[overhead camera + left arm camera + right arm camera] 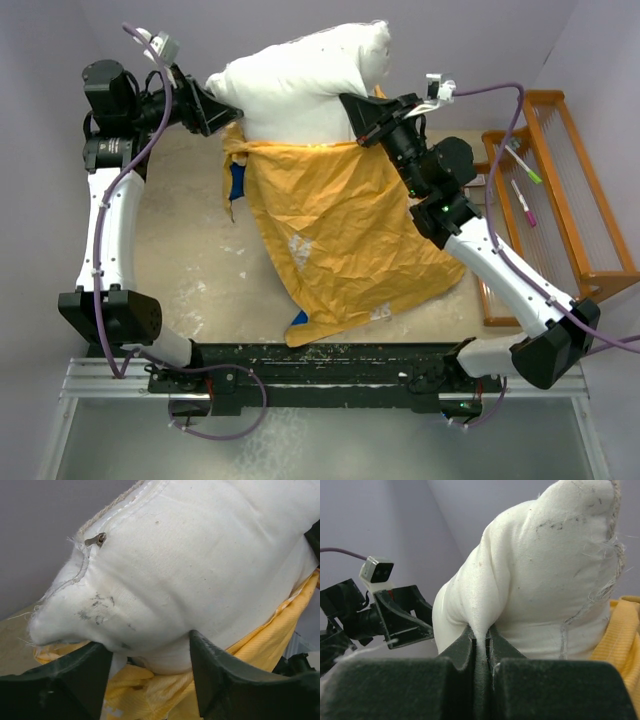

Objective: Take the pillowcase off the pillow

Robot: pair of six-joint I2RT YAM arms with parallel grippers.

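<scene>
The white pillow (300,85) is held up at the back of the table, its lower part still in the mouth of the pillowcase (340,230). The pillowcase is inside out: its yellow-orange side spreads over the table toward me, with small blue bits at its left and front edges. My left gripper (225,112) is at the pillow's left end. In the left wrist view (148,642) its jaws stand wide with the pillow (190,555) before them, above orange fabric (150,690). My right gripper (352,115) pinches a thin fold of pillow (545,580) in shut jaws (480,632).
A wooden rack (580,200) with pens stands at the right edge, close to my right arm. The tan table top (190,250) shows left of the pillowcase. The left gripper and its camera show in the right wrist view (395,620). Lilac walls stand behind.
</scene>
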